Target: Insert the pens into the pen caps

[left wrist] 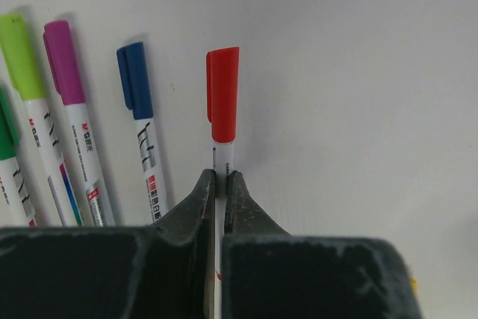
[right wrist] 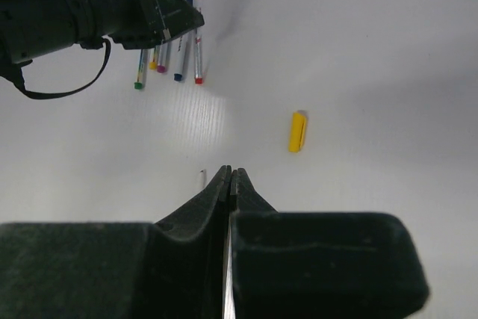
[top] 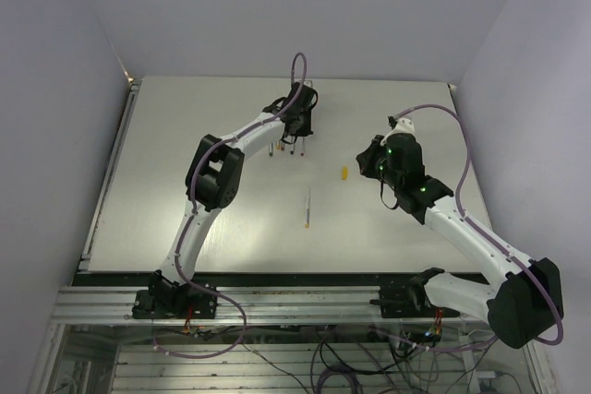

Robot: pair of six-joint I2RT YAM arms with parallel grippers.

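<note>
**Pale desk, one pen pinched on my left**

White desk (top: 185,136) spreads under both of my arms, with plain walls behind it.

My left jaws are reached out to the far middle of the desk and closed narrow on the red-capped pen (left wrist: 222,156). Its white barrel runs straight down the slot between the two fingertips (left wrist: 200,188), which press it from either side. The red cap (left wrist: 223,91) stands out past the tips, pointing away from my wrist. I cannot tell whether this pen is lifted or resting on the desk.

Just beside it on the left lie four more, fanned out and apart from my jaws: the blue-capped pen (left wrist: 147,147), then the purple-capped pen (left wrist: 78,125), then the light-green-capped pen (left wrist: 26,65). The dark-green-capped pen (left wrist: 6,132) is cut off by the frame's edge.

My right jaws are pressed together, with only a hairline between them. The yellow cap (right wrist: 298,131) lies on the desk ahead of their tips and a little to the right, not touching them.

From above, a lone pen (top: 308,207) lies between my two arms with a yellowish tip at its near end. It sits nearer my bases than the yellow cap, and well apart from both pairs of jaws.
</note>
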